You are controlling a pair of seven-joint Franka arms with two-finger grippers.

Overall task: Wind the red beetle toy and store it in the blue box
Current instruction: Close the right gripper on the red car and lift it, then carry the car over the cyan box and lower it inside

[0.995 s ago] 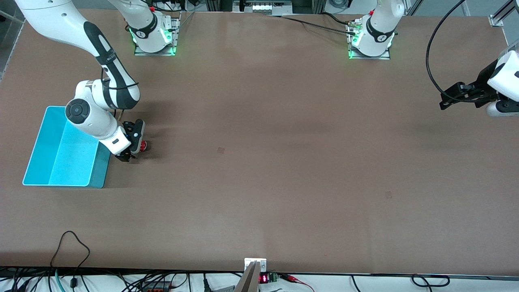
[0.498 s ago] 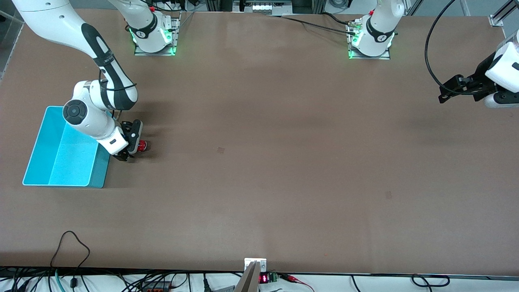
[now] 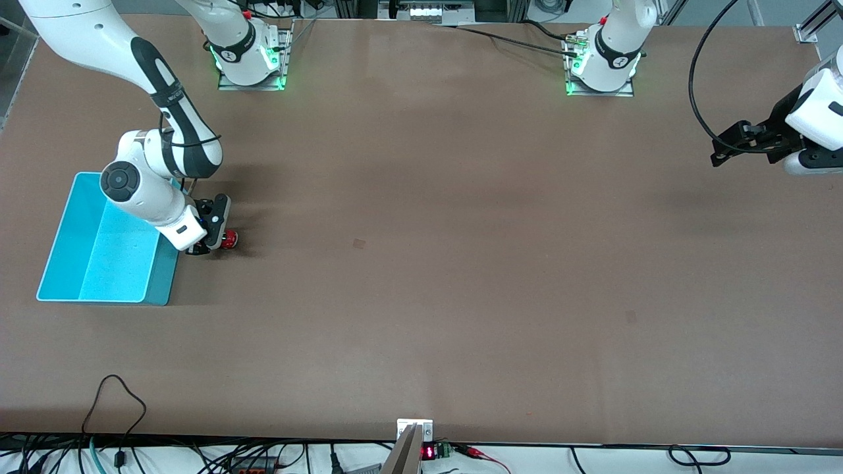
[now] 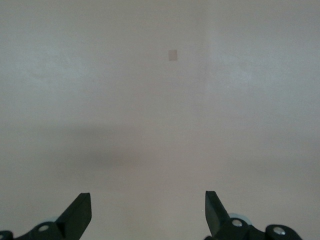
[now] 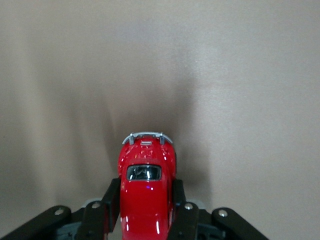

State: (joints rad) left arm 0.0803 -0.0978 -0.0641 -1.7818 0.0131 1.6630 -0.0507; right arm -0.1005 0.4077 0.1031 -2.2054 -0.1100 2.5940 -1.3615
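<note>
Right hand [image 3: 212, 242] grips red beetle toy [image 3: 228, 241] beside blue box [image 3: 72, 276].

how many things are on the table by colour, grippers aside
red: 1, the red beetle toy, held in the right gripper
blue: 1, the blue box, beside it
total: 2
The left gripper waits, open.

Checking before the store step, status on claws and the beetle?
Right claw shut on the red beetle toy, on the table beside the blue box. Left claw open, waiting at its own end. Nothing between toy and box.
</note>
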